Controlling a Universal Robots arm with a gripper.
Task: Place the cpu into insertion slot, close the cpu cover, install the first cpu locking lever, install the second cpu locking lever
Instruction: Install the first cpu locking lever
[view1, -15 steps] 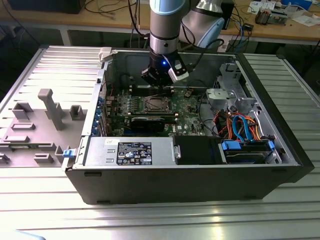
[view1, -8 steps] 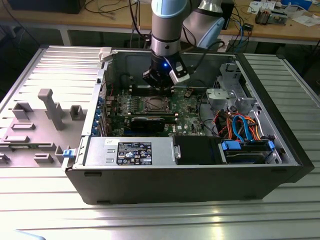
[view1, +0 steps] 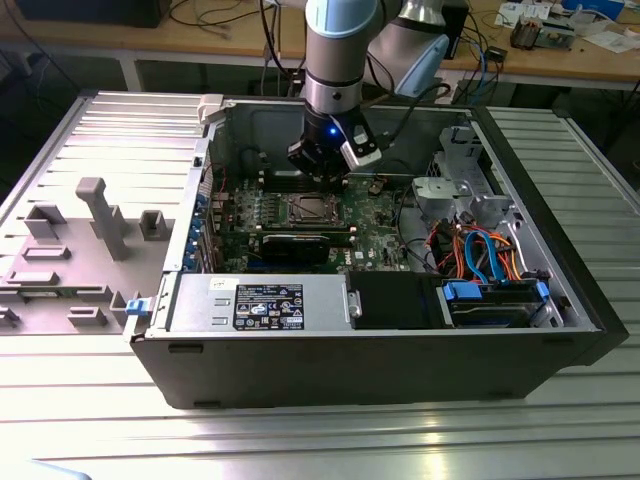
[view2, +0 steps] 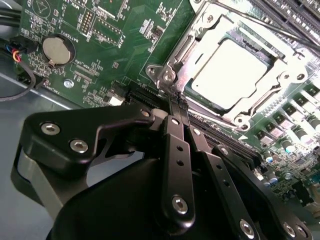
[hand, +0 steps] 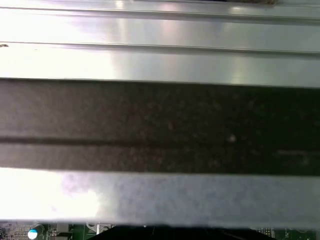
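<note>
Open case top (view1: 230, 105) leaves free room above cpu cover (view2: 200, 70); memory slots (view2: 220, 137) sit just beside it.

Arm (view1: 340, 40) upright, wrist pointing down, end effector (view2: 176, 102) fingers pressed together, tips low.

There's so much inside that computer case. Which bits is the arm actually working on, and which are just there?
Part of the job:
cpu, seated in the insertion slot
cpu cover, closed over it
gripper, fingers together beside the socket

Just there:
coin battery
power supply box
coloured cables
grey tray
</note>
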